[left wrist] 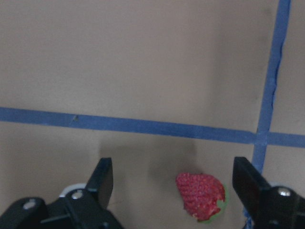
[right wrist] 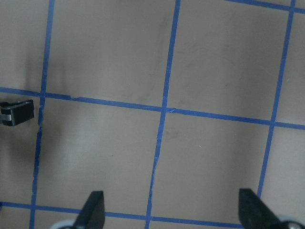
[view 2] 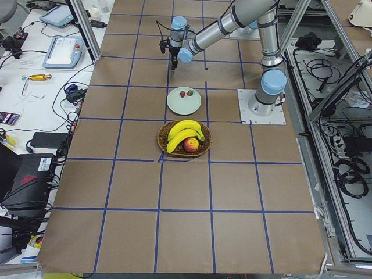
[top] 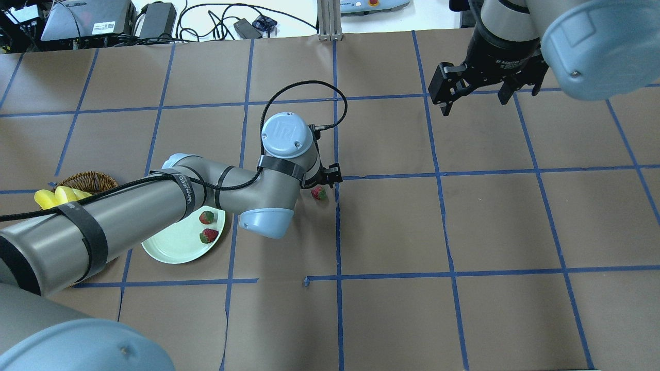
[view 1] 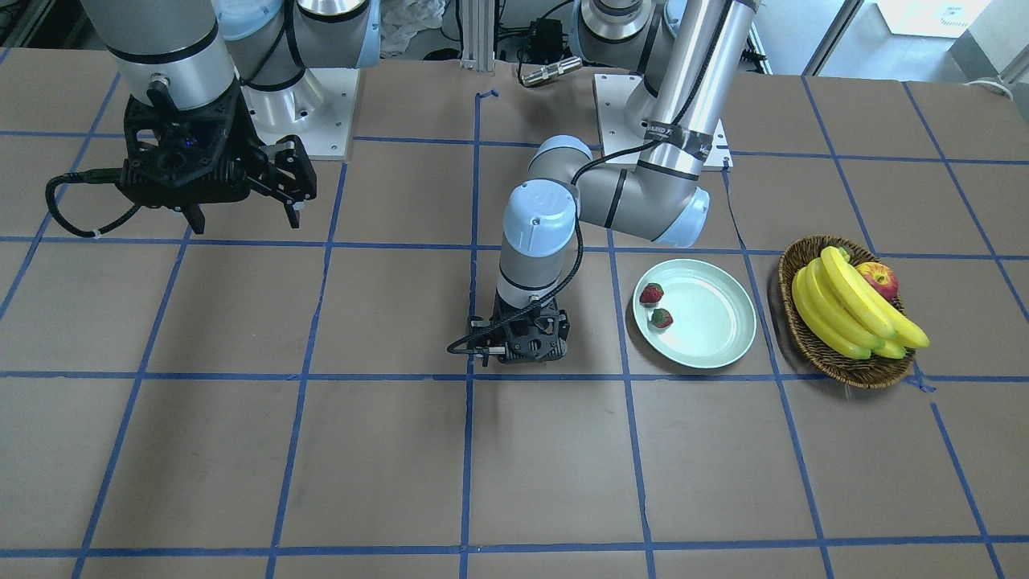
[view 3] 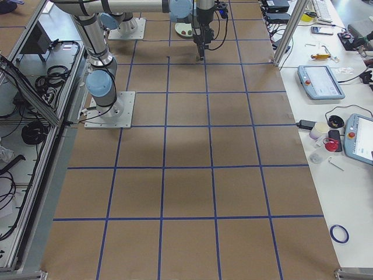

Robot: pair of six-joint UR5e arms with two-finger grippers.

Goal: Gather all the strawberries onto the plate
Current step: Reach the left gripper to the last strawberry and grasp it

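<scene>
On the brown paper (left wrist: 143, 57), just beside a crossing of blue tape lines (left wrist: 259, 138), between the fingers of the left gripper (left wrist: 174, 174): the third strawberry (left wrist: 201, 196). Sits nearer the finger at the wrist view's right, touching neither. Fingers spread wide, nothing in their hold. In the mint-green plate (view 1: 715, 338), by the rim nearest that gripper: two strawberries (view 1: 651, 294), close together. Well apart, raised over the table: the right gripper (right wrist: 172, 202), likewise spread wide, grasping nothing.

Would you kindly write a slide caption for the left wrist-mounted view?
Open left claw brackets a small red, green-capped strawberry lying on the brown table near a blue tape crossing.
</scene>
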